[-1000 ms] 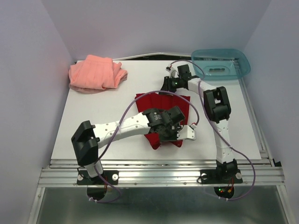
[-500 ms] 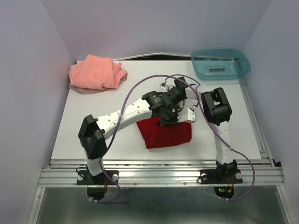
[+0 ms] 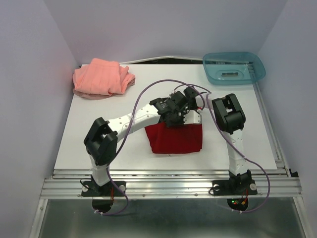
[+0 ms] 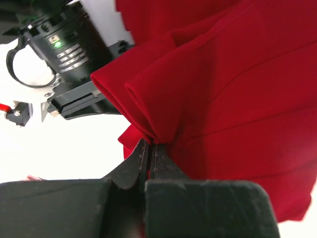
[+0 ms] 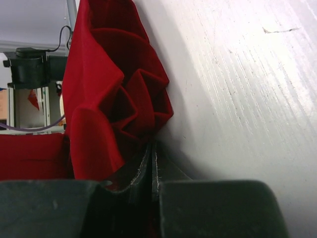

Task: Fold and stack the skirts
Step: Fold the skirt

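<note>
1. The deep red pleated skirt [image 3: 176, 140] lies folded mid-table [image 3: 89, 129], with its far edge up at the two wrists.
2. The left gripper [image 4: 148, 150] has its jaws squeezed nearly together, pinching a bunched fold at the skirt's edge.
3. The right gripper [image 5: 152, 157] has its jaws narrow, clamped on gathered pleats of the same skirt, low by the tabletop.
4. Both grippers sit close together at that far edge, and the left arm reaches across from the left.
5. The salmon-pink skirt [image 3: 101, 78] lies rumpled at the far-left corner, well apart from the red one.
6. The teal plastic tray [image 3: 212, 73] is at the far-right corner.
</note>
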`<state>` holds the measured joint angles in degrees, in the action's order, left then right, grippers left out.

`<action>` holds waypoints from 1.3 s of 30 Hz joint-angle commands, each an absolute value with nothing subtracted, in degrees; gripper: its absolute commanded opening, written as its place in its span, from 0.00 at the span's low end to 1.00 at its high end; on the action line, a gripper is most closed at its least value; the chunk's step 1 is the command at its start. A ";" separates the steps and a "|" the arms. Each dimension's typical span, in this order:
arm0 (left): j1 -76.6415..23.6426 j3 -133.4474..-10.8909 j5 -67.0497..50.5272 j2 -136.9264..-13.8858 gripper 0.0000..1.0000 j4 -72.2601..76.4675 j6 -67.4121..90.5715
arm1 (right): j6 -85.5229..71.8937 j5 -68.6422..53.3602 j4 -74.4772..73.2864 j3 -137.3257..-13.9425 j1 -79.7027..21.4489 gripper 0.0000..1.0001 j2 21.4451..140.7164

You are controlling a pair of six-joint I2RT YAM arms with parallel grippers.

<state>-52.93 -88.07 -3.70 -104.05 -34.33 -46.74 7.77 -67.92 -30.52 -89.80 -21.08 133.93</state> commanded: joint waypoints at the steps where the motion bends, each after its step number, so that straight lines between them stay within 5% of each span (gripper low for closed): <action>1: -52.12 -85.79 1.39 -102.66 0.00 -21.90 -49.04 | 8.88 -69.17 -32.61 -89.38 -21.88 0.08 132.36; 25: -51.06 -65.31 4.31 -107.22 0.00 15.81 -53.09 | 6.42 -73.04 -32.78 -92.99 -21.88 0.09 135.88; 28: -51.15 -65.04 4.04 -108.98 0.00 16.35 -52.74 | 5.28 -72.34 -32.78 -94.21 -21.88 0.11 136.58; 32: -51.24 -63.37 3.69 -109.60 0.03 17.75 -52.65 | 0.20 -67.96 -32.61 -97.98 -21.88 0.31 137.72; 39: -51.94 -60.56 3.87 -109.86 0.03 21.70 -53.44 | -13.17 -66.88 -28.84 -103.71 -21.36 0.33 140.36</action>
